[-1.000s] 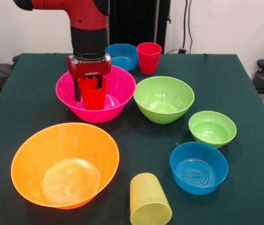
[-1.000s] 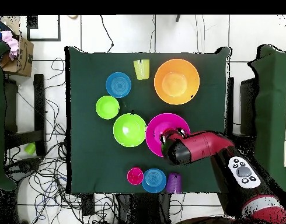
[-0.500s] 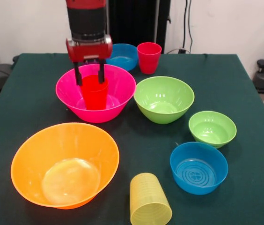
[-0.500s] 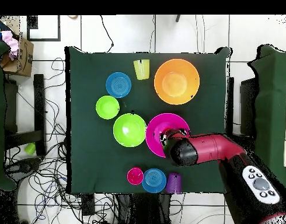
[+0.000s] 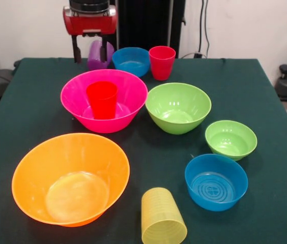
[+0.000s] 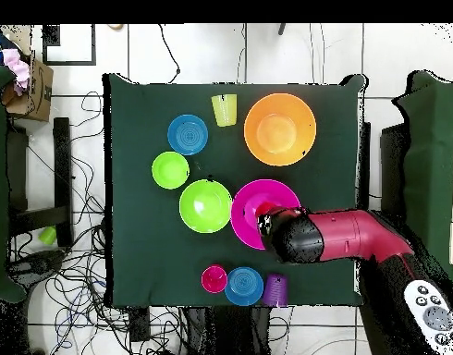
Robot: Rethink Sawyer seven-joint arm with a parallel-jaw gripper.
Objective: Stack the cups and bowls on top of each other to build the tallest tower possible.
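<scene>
A dark green cloth-covered bench (image 5: pixel 265 101) stands before a white wall (image 5: pixel 245 25); cables (image 6: pixel 73 277) litter the tiled floor (image 6: pixel 304 55). The pincer (image 5: pixel 89 51) hangs open, empty, above the pink bowl.

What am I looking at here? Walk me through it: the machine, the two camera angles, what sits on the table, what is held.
A red and black robot arm works at a green table. One picture faces it across the table; the other looks straight down. Its end effector hangs open and empty above the hot pink bowl.

A bright red cup stands upright inside the hot pink bowl. Elsewhere sit a large orange bowl, two lime green bowls, two blue bowls, a pinkish-red cup, a purple cup, and a yellow cup near the front edge.
</scene>
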